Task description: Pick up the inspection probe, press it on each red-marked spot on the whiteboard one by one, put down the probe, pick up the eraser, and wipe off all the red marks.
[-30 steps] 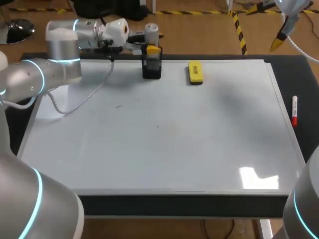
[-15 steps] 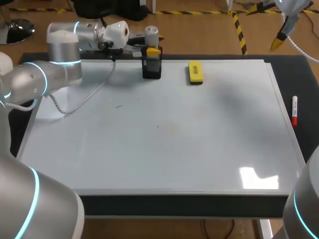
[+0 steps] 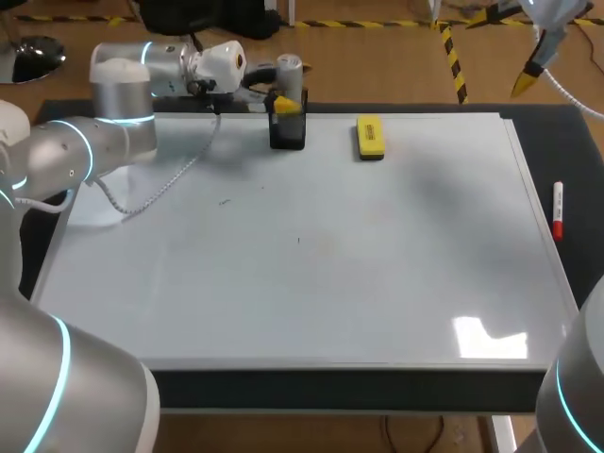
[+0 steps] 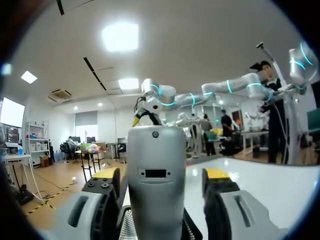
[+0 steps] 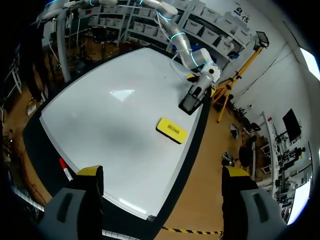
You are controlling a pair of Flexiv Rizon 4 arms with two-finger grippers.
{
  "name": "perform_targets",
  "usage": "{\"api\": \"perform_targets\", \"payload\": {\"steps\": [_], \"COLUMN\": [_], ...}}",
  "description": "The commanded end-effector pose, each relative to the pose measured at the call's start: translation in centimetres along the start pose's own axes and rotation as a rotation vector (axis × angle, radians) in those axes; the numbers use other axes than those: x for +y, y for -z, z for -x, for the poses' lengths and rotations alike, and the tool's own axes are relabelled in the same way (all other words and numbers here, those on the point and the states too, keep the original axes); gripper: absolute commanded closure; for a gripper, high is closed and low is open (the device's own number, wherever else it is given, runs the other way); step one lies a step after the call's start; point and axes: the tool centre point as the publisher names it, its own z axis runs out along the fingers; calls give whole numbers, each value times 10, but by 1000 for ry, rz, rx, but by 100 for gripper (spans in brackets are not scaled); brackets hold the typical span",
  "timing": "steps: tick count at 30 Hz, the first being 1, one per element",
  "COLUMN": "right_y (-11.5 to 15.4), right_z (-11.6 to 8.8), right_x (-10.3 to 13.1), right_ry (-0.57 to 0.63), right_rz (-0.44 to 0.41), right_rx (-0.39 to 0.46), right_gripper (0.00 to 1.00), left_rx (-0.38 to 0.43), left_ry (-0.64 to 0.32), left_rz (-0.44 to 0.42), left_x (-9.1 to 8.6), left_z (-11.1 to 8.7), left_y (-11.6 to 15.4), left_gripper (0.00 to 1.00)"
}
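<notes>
The grey inspection probe (image 4: 156,185) stands upright in the black holder (image 3: 288,130) at the whiteboard's far edge. My left gripper (image 4: 165,174) is open around it, with a gap showing between the probe and each finger. In the head view the probe (image 3: 289,68) rises above the holder and my left gripper (image 3: 283,96) is level with it. The yellow eraser (image 3: 370,137) lies flat on the whiteboard (image 3: 311,283), just right of the holder. My right gripper (image 5: 162,172) hangs open and empty high above the table's far right corner. I see no red marks on the board, only two tiny dark specks (image 3: 224,200).
A red-capped marker (image 3: 558,209) lies on the dark table strip right of the whiteboard. A white cable (image 3: 160,184) from my left arm droops over the board's far left part. From the right wrist view, the eraser (image 5: 172,130) and holder (image 5: 190,102) sit along the same edge.
My left gripper's fingers have spread apart from the probe. The probe sits a little lower, in the holder. The right arm has not moved.
</notes>
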Motion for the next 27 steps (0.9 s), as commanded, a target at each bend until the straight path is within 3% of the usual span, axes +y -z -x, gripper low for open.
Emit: {"api": "perform_targets", "payload": {"steps": [1,14,27], "right_y": [1,1,1], "right_z": [1,1,1], "right_x": [0,0,0], "right_ry": [2,2,2], "right_rz": [-2,-2,-2], "right_rx": [5,5,5], "right_gripper": [0,0,0], "left_rx": [16,-46,-235], "left_ry": [0,-23,-38], "left_rz": [-2,29,120], "left_x": [1,-31,-64], "left_z": [5,-7,-29], "left_y": [1,8,32], "left_gripper": [0,0,0]}}
